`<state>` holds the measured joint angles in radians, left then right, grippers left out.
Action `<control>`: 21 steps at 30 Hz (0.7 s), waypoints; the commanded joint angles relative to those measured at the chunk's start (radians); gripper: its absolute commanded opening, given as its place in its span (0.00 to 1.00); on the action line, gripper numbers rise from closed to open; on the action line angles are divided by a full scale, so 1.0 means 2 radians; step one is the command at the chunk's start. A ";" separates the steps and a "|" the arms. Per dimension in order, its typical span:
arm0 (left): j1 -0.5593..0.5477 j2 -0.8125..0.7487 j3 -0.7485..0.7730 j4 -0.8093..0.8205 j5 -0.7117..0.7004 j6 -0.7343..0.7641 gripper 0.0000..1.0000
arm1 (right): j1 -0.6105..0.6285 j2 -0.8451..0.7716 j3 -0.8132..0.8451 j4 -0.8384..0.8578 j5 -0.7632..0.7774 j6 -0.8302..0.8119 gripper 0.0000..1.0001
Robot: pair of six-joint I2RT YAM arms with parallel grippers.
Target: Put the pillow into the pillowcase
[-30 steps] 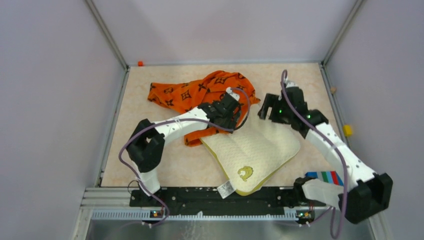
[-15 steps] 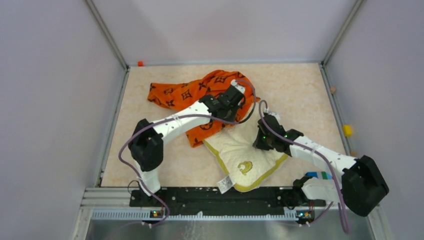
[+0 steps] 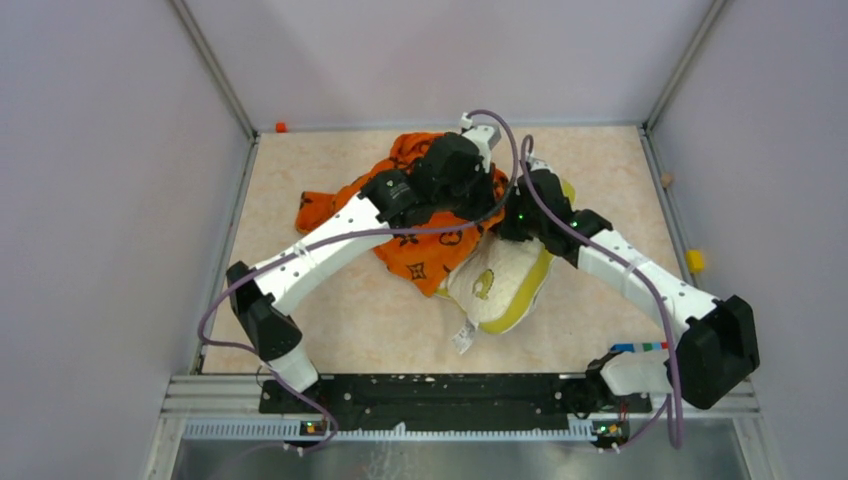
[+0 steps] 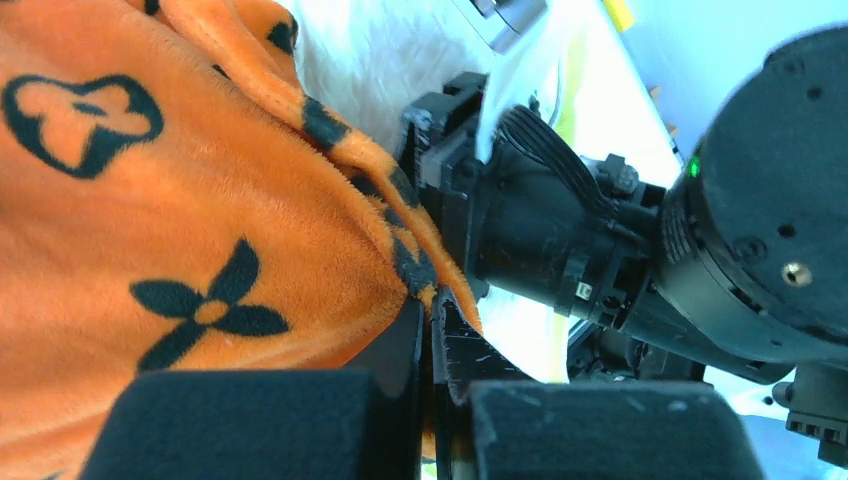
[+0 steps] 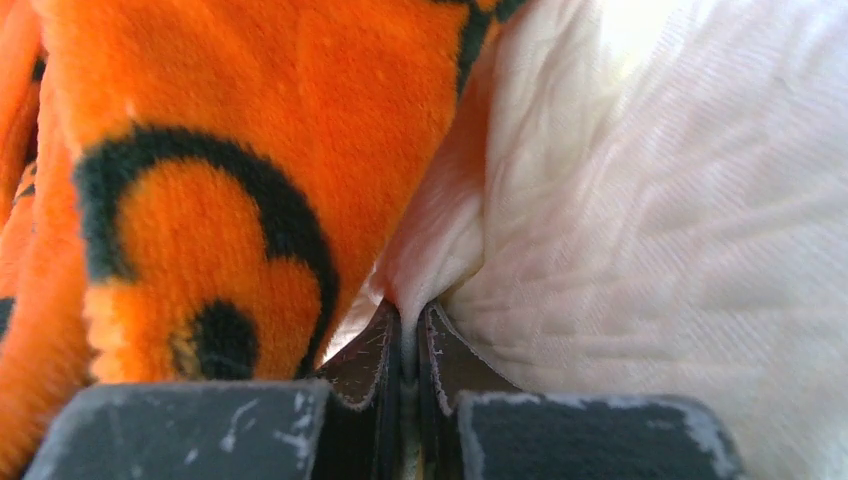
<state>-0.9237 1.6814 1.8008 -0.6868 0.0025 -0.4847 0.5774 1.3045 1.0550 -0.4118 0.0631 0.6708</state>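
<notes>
The orange pillowcase [image 3: 420,250] with black motifs lies bunched at mid-table, its far part lifted. My left gripper [image 3: 478,195] is shut on the pillowcase's hem [image 4: 432,310]. The white quilted pillow [image 3: 505,285] with yellow trim is crumpled right beside it, and its upper end is tucked against the orange cloth. My right gripper [image 3: 507,222] is shut on a pinched fold of the pillow [image 5: 408,320]. In the right wrist view, the pillowcase [image 5: 250,120] presses against the pillow [image 5: 680,200]. The two wrists are almost touching.
A small orange piece [image 3: 281,127] sits in the back left corner. A yellow block [image 3: 695,261] and a small tan bit [image 3: 666,180] lie along the right wall. A striped coloured item [image 3: 640,348] rests by the right arm's base. Walls enclose three sides.
Both grippers have shut, the left on the pillowcase and the right on the pillow. The left arm has lifted the cloth toward the back. The right has pushed the pillow up against it, bunching it.
</notes>
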 commanded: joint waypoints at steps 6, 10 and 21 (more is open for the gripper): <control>0.069 0.060 -0.011 0.099 0.090 -0.010 0.00 | -0.003 0.005 -0.080 0.076 0.034 0.000 0.00; 0.088 0.117 0.008 0.102 0.095 0.003 0.00 | -0.013 -0.015 -0.101 0.051 0.055 -0.010 0.32; 0.113 0.185 0.053 0.099 0.116 0.023 0.11 | 0.063 -0.073 -0.065 -0.014 0.106 -0.116 0.77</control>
<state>-0.7002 2.0716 1.8286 -0.5686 0.1841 -0.4679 0.5816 1.1568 0.8726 -0.4564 0.2443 0.5526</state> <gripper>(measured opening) 0.061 0.765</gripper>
